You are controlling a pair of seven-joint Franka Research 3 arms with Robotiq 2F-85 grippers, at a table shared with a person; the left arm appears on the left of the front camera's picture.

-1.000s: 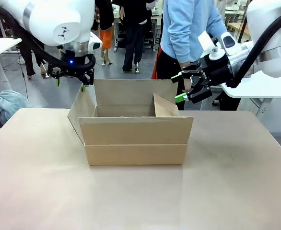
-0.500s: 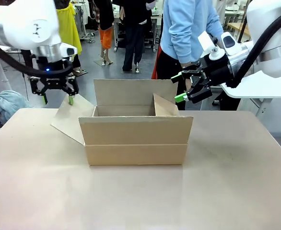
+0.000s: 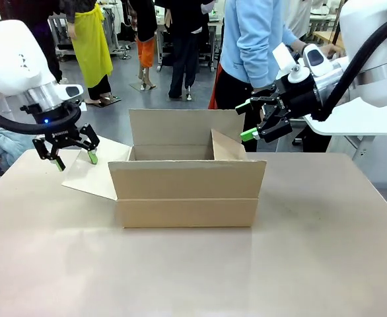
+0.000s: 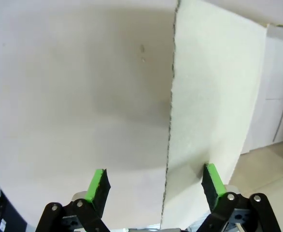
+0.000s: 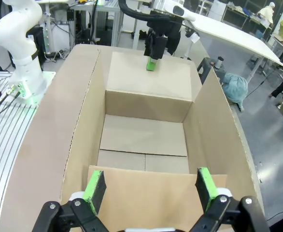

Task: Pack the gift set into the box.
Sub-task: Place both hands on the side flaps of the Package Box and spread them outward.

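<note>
Box point(image 3: 187, 195), rectangular, plain brown cardboard

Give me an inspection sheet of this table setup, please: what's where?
Surface: tan table, no spills seen.
Job's things: box at centre, flaps open, left flap folded outward, inside bare.
Clutter: nothing seen.
End effectors: left end effector open over the left flap's edge; right end effector open, above the box's right end.
Cables: black hose along the right arm.
Surroundings: person in light blue behind the box; teal cloth at far left.
</note>
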